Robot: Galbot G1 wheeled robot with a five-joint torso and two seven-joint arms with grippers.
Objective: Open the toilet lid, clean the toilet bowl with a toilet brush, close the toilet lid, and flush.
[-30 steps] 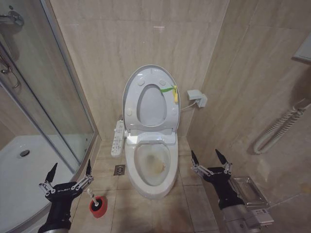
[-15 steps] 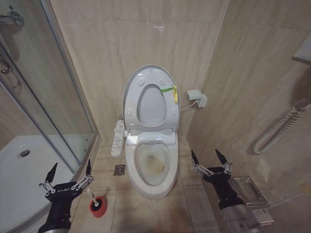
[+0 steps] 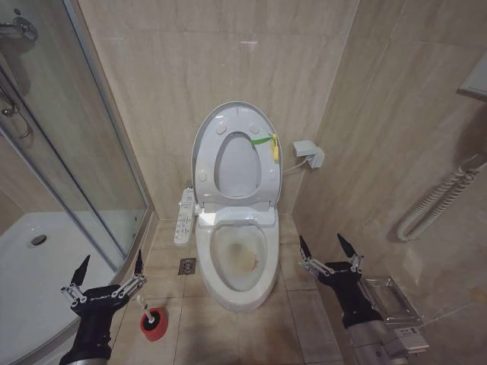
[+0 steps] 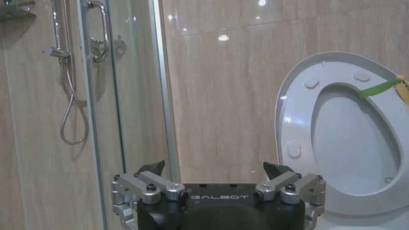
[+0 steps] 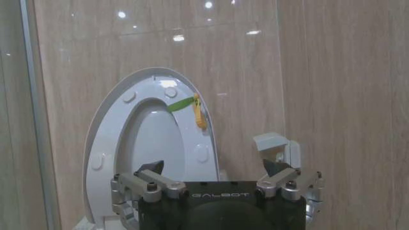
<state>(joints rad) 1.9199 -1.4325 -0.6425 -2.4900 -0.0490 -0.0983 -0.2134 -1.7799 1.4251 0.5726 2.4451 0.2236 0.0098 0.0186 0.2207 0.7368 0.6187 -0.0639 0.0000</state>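
At the centre of the head view, the toilet lid (image 3: 204, 144) stands raised against the back wall, with the seat ring (image 3: 262, 171) up against it. Just below, the toilet bowl (image 3: 236, 293) lies uncovered, its inside stained yellowish-brown. Lower left, the left gripper (image 3: 107, 268) hangs with fingers spread wide and empty, just left of the toilet brush (image 3: 148, 314) standing in its red holder (image 3: 153, 327). Lower right, the right gripper (image 3: 328, 246) hangs beside the bowl, likewise spread and empty.
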